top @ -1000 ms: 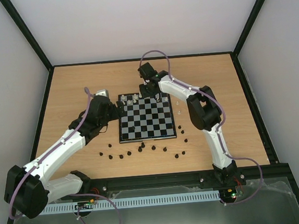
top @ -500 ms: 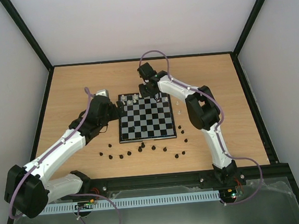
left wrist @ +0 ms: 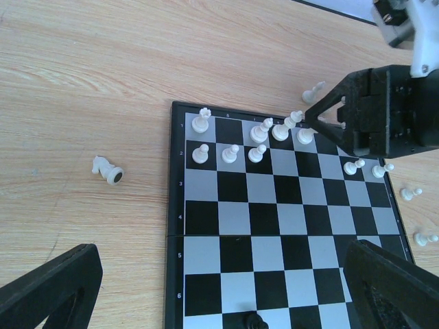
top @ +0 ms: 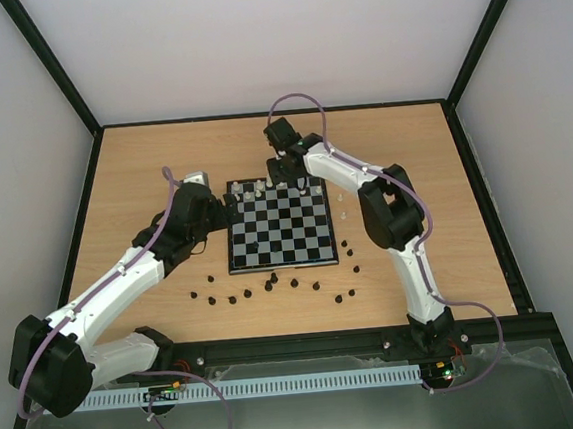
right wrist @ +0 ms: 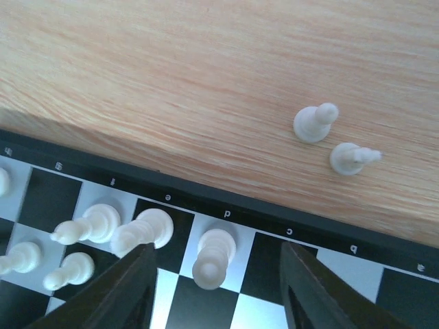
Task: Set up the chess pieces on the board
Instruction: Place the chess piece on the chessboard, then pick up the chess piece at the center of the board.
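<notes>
The board [top: 280, 227] lies mid-table, with white chess pieces [left wrist: 260, 130] standing on its two far rows. My right gripper [right wrist: 216, 288] is open over the far row. Its fingers [right wrist: 130, 288] stand either side of a tall white piece [right wrist: 214, 257] on the d square, clear of it. Another tall white piece [right wrist: 140, 233] stands on the e square beside it. My left gripper [left wrist: 219, 295] is open and empty above the board's left-middle rows, near a black piece [left wrist: 254, 321]. In the top view the right gripper [top: 285, 174] is at the far edge and the left gripper [top: 227, 217] at the left edge.
Several black pieces [top: 272, 281] are scattered on the wood in front of the board. A white knight [left wrist: 106, 170] lies on its side left of the board. Two white pawns [right wrist: 314, 123] lie on the table beyond the far edge, others right of the board [left wrist: 410, 194].
My right gripper has opened, letting go of the tall white piece, which now stands on the far row. The left arm has not moved.
</notes>
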`<state>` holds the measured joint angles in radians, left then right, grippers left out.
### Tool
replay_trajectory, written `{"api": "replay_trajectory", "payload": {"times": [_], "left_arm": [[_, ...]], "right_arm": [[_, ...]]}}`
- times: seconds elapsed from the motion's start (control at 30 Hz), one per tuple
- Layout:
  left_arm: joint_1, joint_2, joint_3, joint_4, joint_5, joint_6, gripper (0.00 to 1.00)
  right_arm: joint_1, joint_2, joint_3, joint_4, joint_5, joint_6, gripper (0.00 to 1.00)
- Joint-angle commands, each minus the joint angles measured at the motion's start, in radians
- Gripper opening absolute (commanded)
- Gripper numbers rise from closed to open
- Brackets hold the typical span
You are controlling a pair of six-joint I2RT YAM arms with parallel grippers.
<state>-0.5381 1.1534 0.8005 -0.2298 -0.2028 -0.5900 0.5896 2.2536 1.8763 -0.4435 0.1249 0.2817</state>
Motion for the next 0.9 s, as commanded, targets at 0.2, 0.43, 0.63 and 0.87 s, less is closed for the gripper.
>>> {"api": "replay_trajectory", "payload": {"times": [0.2,0.43,0.63,0.87], "left_arm": [[0.007,-0.021,0.011,0.0,0.0,0.008,1.0],[0.006,-0.039,0.013,-0.001,0.002,-0.003,1.0],[0.006,-0.037,0.018,-0.007,0.001,-0.002,1.0],[0.006,-0.04,0.02,-0.006,0.002,0.001,0.99]], "right_arm": [[-0.093,-0.139,0.075,-0.067,-0.015,0.027,0.66],[-0.155,-0.084,0.169,-0.099,-0.042,0.024,0.99],[-0.166,0.066,0.367,-0.174,-0.072,0.001,1.0],[-0.165,0.152,0.419,-0.173,-0.081,-0.014,0.78]]}}
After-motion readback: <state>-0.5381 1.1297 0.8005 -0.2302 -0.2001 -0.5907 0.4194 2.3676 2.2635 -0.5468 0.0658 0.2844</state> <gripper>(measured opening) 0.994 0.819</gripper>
